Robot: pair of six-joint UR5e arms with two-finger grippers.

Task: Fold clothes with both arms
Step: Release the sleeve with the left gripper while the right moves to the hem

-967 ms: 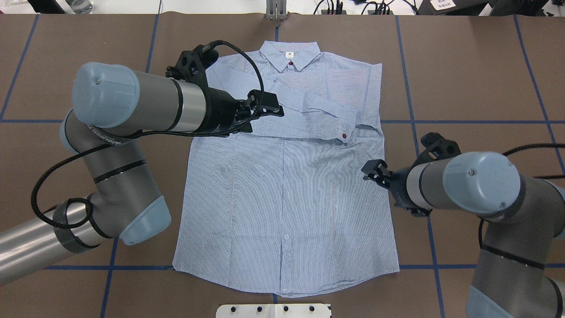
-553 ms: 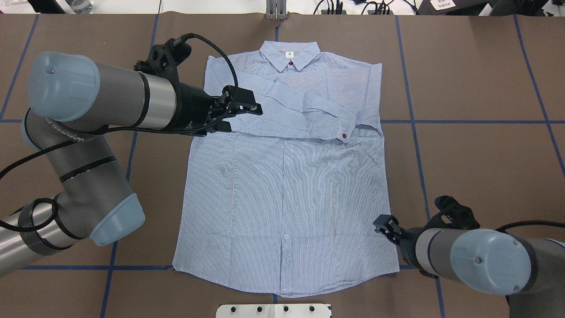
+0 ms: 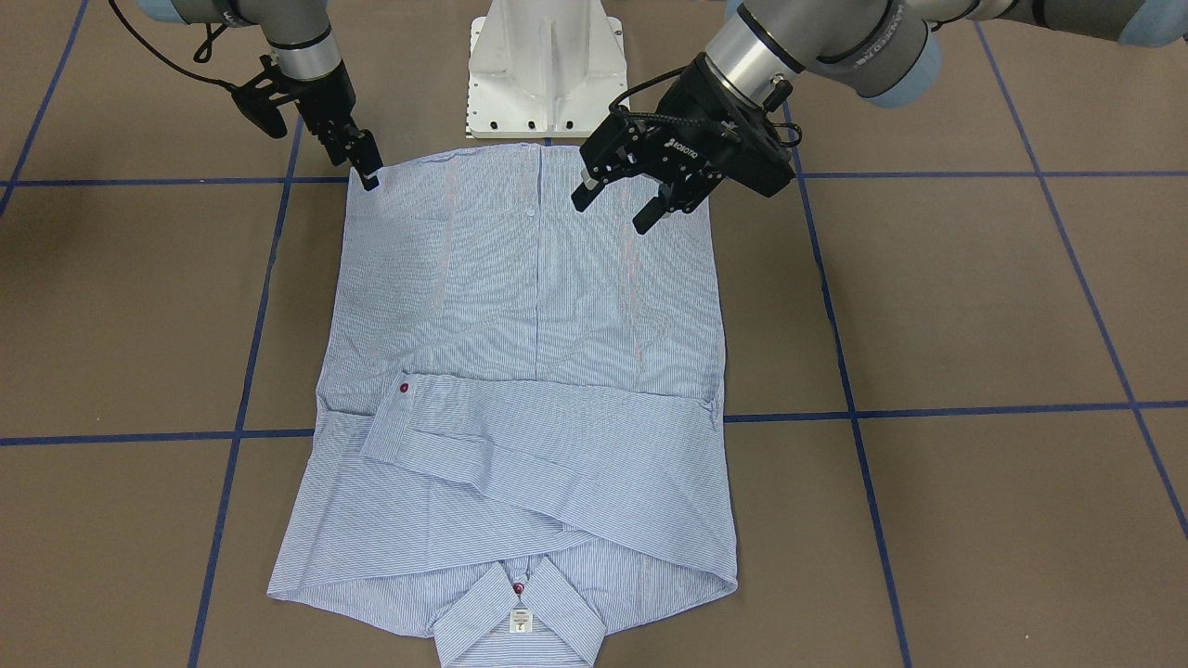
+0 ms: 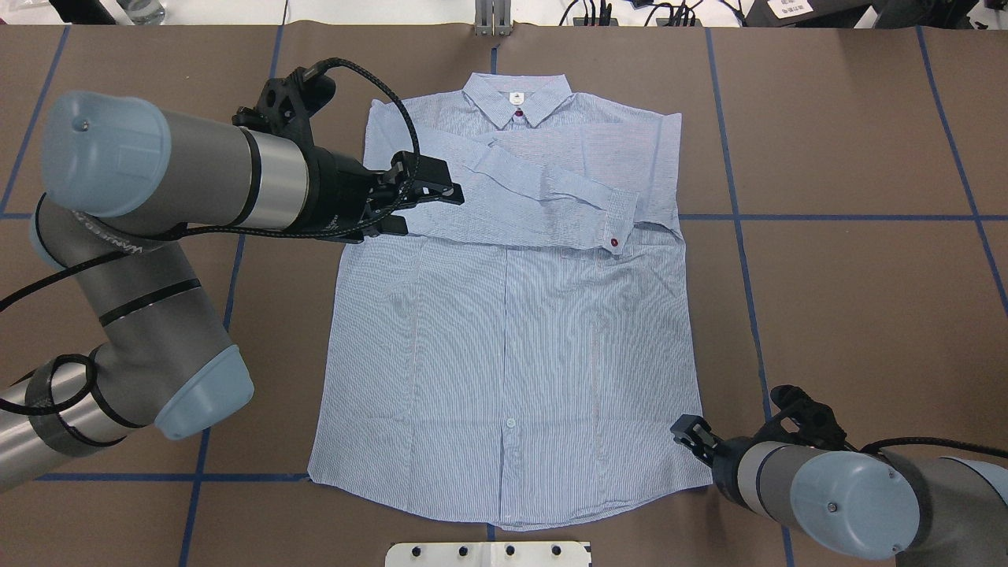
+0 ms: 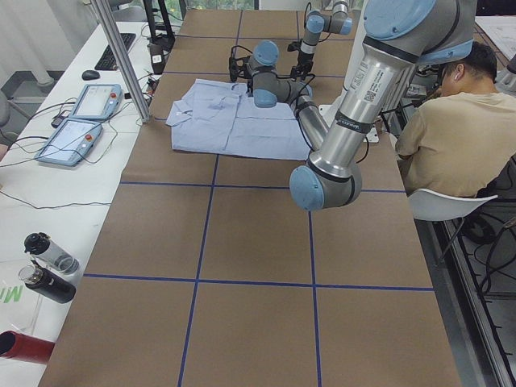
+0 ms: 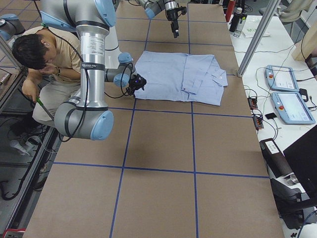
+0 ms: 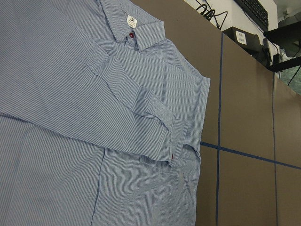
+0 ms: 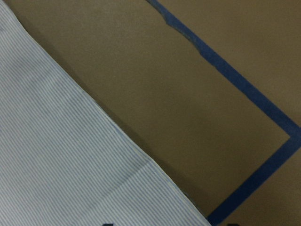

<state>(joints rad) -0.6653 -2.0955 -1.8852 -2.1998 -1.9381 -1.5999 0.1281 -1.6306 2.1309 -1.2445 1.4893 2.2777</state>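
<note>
shirt (image 4: 512, 354) flat on the surface (image 4: 827, 315), sleeves crossed over chest, so i reckon hem-to-collar fold is up. my right gripper (image 4: 687, 431) low at the hem's right corner, jaws apart; left gripper (image 4: 441, 185) high over the left side of the shirt's middle, jaws apart & empty. nxt: left must reach the other hem corner.
</note>
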